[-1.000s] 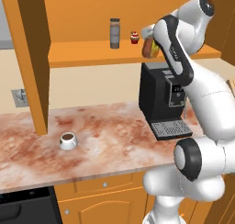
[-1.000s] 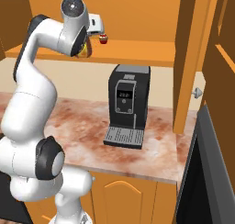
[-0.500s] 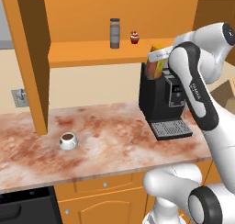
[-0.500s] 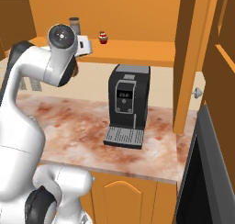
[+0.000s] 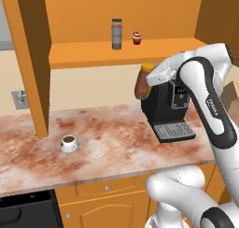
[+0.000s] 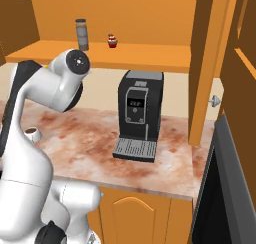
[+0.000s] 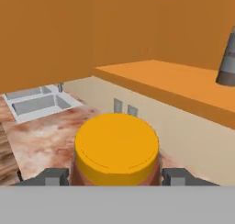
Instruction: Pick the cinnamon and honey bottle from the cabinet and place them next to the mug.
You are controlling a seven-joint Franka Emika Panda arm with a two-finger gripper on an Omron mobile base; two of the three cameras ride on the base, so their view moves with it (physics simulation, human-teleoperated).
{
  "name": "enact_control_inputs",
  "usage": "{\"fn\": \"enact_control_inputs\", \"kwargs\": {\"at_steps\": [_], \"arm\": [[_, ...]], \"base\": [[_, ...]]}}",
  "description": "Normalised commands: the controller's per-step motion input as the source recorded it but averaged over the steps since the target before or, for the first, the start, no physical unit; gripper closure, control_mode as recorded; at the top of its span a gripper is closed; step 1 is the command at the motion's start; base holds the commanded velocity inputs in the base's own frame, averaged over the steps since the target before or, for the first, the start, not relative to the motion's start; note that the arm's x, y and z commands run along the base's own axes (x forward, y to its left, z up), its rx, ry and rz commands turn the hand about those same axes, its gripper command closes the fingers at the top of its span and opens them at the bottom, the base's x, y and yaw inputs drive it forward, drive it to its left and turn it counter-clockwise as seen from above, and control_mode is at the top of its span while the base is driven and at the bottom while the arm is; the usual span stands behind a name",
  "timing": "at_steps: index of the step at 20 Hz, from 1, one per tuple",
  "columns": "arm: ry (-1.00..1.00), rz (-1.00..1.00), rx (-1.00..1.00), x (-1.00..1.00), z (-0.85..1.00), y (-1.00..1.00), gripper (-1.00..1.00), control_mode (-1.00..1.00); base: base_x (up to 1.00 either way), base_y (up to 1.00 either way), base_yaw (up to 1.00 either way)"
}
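Note:
My gripper (image 5: 145,80) is shut on the honey bottle (image 5: 141,85), an amber bottle with a yellow cap, and holds it in the air just below the cabinet shelf (image 5: 93,54), in front of the coffee machine's upper left corner. In the hand view the yellow cap of the honey bottle (image 7: 117,147) sits between my two fingertips (image 7: 55,176). The cinnamon (image 5: 116,34), a grey jar with a dark top, stands upright on the shelf; it is the cinnamon (image 6: 81,34) in the right base view. The white mug (image 5: 69,143) with dark liquid rests on the counter, far left of and below the bottle.
A tiny red cupcake (image 5: 137,38) sits on the shelf right of the cinnamon. A black coffee machine (image 5: 168,105) stands on the marble counter (image 5: 107,147). An open orange cabinet door hangs above the counter at left. A sink (image 7: 36,101) lies beyond.
The arm has swung out of the cabinet and down with the honey bottle, from shelf height beside the cupcake to below the shelf edge in front of the coffee machine.

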Motion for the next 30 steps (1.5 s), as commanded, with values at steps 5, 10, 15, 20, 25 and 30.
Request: {"fn": "enact_control_inputs", "kwargs": {"at_steps": [5,10,15,20,25,30], "arm": [[0.18,0.20,-0.08,0.01,-0.19,0.46,1.00,-1.00],[0.21,0.04,-0.11,0.28,-0.22,0.45,1.00,-1.00],[0.12,0.00,-0.05,0.27,-0.36,0.46,1.00,-1.00],[0.00,0.00,0.00,0.22,-0.64,0.15,1.00,-1.00],[0.00,0.00,0.00,0.27,-0.76,0.09,1.00,-1.00],[0.00,0.00,0.00,0.34,-0.71,0.19,1.00,-1.00]], "base": [[0.00,0.00,0.00],[0.00,0.00,0.00],[0.00,0.00,0.00],[0.00,0.00,0.00],[0.00,0.00,0.00],[0.00,0.00,0.00]]}}
